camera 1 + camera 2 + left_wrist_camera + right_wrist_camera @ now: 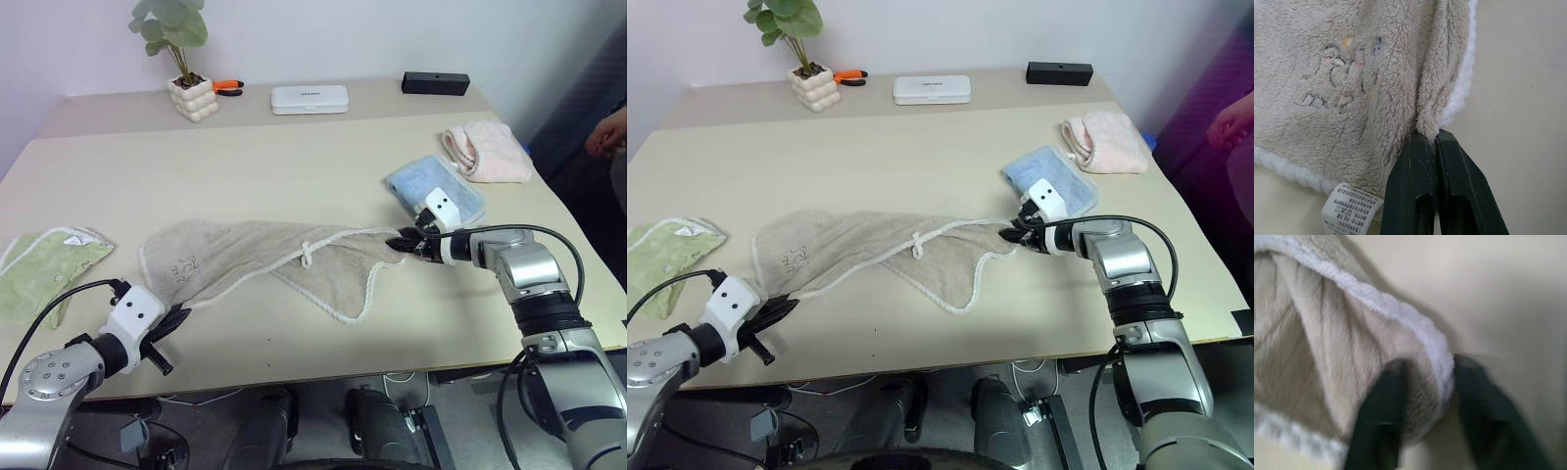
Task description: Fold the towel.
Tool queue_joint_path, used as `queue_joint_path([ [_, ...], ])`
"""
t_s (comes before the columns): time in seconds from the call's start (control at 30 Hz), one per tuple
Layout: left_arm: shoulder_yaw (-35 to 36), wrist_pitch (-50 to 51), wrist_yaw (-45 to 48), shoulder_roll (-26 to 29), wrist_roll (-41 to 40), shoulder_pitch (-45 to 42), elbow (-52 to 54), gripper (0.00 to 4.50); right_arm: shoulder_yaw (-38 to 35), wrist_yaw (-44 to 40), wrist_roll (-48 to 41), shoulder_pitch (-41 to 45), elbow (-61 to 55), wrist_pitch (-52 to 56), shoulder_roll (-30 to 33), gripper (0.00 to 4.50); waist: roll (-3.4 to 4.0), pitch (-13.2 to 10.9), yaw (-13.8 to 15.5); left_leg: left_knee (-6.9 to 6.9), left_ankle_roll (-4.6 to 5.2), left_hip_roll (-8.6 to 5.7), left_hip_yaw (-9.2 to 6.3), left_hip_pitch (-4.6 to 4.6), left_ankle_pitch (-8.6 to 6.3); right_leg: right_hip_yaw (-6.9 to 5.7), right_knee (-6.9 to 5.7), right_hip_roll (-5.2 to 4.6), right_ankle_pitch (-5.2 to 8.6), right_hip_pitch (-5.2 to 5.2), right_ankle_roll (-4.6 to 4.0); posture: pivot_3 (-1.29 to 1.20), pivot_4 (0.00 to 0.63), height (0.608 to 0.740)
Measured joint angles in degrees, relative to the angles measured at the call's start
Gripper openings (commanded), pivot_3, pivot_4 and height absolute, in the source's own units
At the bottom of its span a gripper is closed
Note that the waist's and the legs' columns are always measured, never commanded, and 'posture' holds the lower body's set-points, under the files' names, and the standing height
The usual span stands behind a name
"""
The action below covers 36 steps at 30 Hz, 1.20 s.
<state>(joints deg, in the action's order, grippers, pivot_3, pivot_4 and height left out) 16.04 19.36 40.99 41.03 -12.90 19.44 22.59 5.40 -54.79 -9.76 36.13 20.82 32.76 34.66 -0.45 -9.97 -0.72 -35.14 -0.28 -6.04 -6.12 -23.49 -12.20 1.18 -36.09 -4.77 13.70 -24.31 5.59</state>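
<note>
Towel (257, 257): lay stretched and rumpled across the front of the surface (294, 166), between both arms.
Left gripper (1436, 139): clenched on the towel's corner beside the embroidered mark (1339, 78).
Right gripper (404, 243): closing around the opposite white-edged corner, near the light blue towel (436, 188).

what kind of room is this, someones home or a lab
Probably an office or lab test bench rather than a home: a plain beige table against a bare wall, several small cloths laid out around the towel, and loose desk items at the back, such as a potted plant and a white box.
</note>
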Motion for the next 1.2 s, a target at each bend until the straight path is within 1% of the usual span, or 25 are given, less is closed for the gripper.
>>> queue_joint_path([
  [0.17,0.02,-0.05,0.14,0.33,-0.02,-0.85,-0.43,0.0,-0.02,1.09,0.62,0.11,-0.02,-1.49,0.06,0.06,0.0,0.0,0.02,0.0,0.0,0.0,0.0,0.0,0.0,0.0,-0.01,0.0,-0.01,-0.01,0.02,0.0,0.15,0.74],
  [0.27,0.5,-0.18,-0.81,0.3,-0.07,-6.5,-3.84,0.0,-0.12,3.23,1.98,2.56,1.27,-4.7,0.16,0.06,0.02,-0.02,0.09,-0.03,-0.01,-0.01,0.0,0.0,0.01,-0.03,-0.03,0.02,-0.06,-0.02,0.08,0.0,0.15,0.74],
  [0.3,0.62,-0.22,-1.92,0.1,-0.06,-9.59,-5.55,0.0,-0.22,4.11,2.43,4.11,2.14,-5.83,0.18,0.06,0.03,-0.03,0.14,-0.05,-0.03,-0.01,0.0,0.0,0.02,-0.05,-0.05,0.03,-0.1,-0.02,0.16,0.0,0.15,0.74],
  [0.4,1.56,-0.9,-8.31,-0.7,0.69,-25.16,-13.71,0.0,-0.38,7.72,4.5,12.33,6.41,-11.77,0.08,0.06,-0.04,-0.07,0.14,-0.09,-0.09,-0.03,-0.05,-0.01,0.06,-0.16,-0.07,0.08,-0.15,-0.03,0.17,0.0,0.15,0.74],
  [0.43,2.17,-1.26,-9.82,-0.56,1.14,-28.46,-15.13,0.0,-0.43,8.51,4.88,14.5,7.01,-13.18,0.05,0.06,-0.06,-0.06,0.06,-0.04,-0.09,-0.04,-0.04,-0.01,0.06,-0.15,-0.06,0.09,-0.16,-0.05,0.18,0.0,0.15,0.74],
  [0.47,2.12,-2.34,-11.94,-0.51,1.59,-35.38,-20.3,0.0,-0.96,10.24,5.5,18.25,10.61,-16.23,0.04,0.06,-0.07,-0.08,0.04,-0.05,-0.1,-0.1,-0.03,0.01,0.07,-0.16,-0.14,0.11,-0.18,-0.07,0.22,0.0,0.15,0.74],
  [0.6,2.82,-6.47,-16.77,2.03,2.2,-55.88,-33.15,0.0,-1.52,14.11,7.04,30.61,18.34,-24.88,-0.88,0.06,-0.16,-0.16,-0.42,-0.03,-0.42,-0.07,-0.04,-0.4,0.26,-0.15,-0.12,0.11,-0.26,-0.49,0.25,0.0,0.15,0.74],
  [0.67,3.68,-9.13,-17.47,4.71,2.13,-61.17,-36.52,0.0,-1.91,14.09,7.23,34.31,19.06,-28.74,-0.78,0.06,-0.12,-0.12,-0.81,0.03,-0.41,-0.07,0.04,-0.4,0.25,-0.1,-0.05,0.09,-0.25,-0.52,0.26,0.0,0.15,0.74],
  [0.7,4.1,-10.4,-17.08,5.96,1.88,-62.3,-38.1,0.0,-1.95,13.33,7.14,34.85,18.72,-30.33,-0.65,0.06,-0.11,-0.11,-1.04,0.05,-0.39,-0.07,0.04,-0.38,0.19,-0.1,-0.04,0.09,-0.25,-0.52,0.27,0.0,0.15,0.74],
  [0.77,5.18,-11.52,-14.95,7.25,0.85,-61.36,-39.95,0.0,-1.94,10.67,6.54,34.02,17.52,-31.89,-0.6,0.06,-0.1,-0.11,-1.5,0.04,-0.34,-0.09,0.04,-0.41,0.14,-0.1,-0.04,0.09,-0.24,-0.52,0.27,0.0,0.15,0.74],
  [0.8,5.55,-11.63,-13.61,7.67,0.3,-59.16,-39.88,0.0,-1.93,9.01,5.99,32.44,16.09,-32.01,-0.35,0.06,-0.1,-0.11,-1.65,0.01,-0.31,-0.09,0.05,-0.42,0.13,-0.09,-0.08,0.07,-0.24,-0.5,0.27,0.0,0.15,0.74],
  [0.9,7.72,-10.64,-7.96,8.5,-2.17,-45.73,-35.28,0.0,-1.91,1.32,2.43,22.34,6.68,-30.17,1.95,0.06,-0.09,-0.11,-1.9,-0.02,-0.21,-0.08,0.08,-0.47,0.07,0.0,-0.08,0.04,-0.24,-0.53,0.27,0.0,0.15,0.74],
  [1.0,9.42,-7.49,-4.82,8.38,-4.51,-36.78,-30.42,0.0,-1.36,-3.12,0.39,15.38,0.18,-25.85,2.58,0.06,-0.11,-0.15,-1.72,-0.16,-0.13,-0.07,0.06,-0.93,0.02,0.03,-0.19,0.05,-0.32,-1.03,0.29,0.0,0.15,0.74],
  [1.07,13.24,-4.78,-1.38,8.43,-7.21,-26.03,-22.41,0.0,-1.29,-6.89,-1.27,8.29,-7.76,-22.63,6.35,0.06,-0.09,-0.14,-1.62,-0.17,-0.07,-0.04,0.06,-0.88,-0.01,0.07,-0.24,0.04,-0.33,-1.01,0.28,0.0,0.15,0.74],
  [1.17,16.03,-0.67,2.54,8.03,-10.15,-14.73,-15.81,0.0,-1.37,-10.67,-3.34,0.71,-14.05,-18.52,9.82,0.06,-0.08,-0.13,-1.37,-0.2,-0.11,0.02,0.04,-0.77,0.01,0.05,-0.26,0.07,-0.37,-0.9,0.18,0.0,0.15,0.74],
  [1.2,18.31,1.64,4.65,8.02,-11.57,-8.85,-11.85,0.0,-1.63,-12.71,-5.17,-3.2,-17.91,-16.36,12.31,0.06,-0.09,-0.13,-1.31,-0.19,-0.1,0.02,0.04,-0.76,0.0,0.05,-0.23,0.06,-0.37,-0.88,0.18,0.0,0.15,0.74],
])
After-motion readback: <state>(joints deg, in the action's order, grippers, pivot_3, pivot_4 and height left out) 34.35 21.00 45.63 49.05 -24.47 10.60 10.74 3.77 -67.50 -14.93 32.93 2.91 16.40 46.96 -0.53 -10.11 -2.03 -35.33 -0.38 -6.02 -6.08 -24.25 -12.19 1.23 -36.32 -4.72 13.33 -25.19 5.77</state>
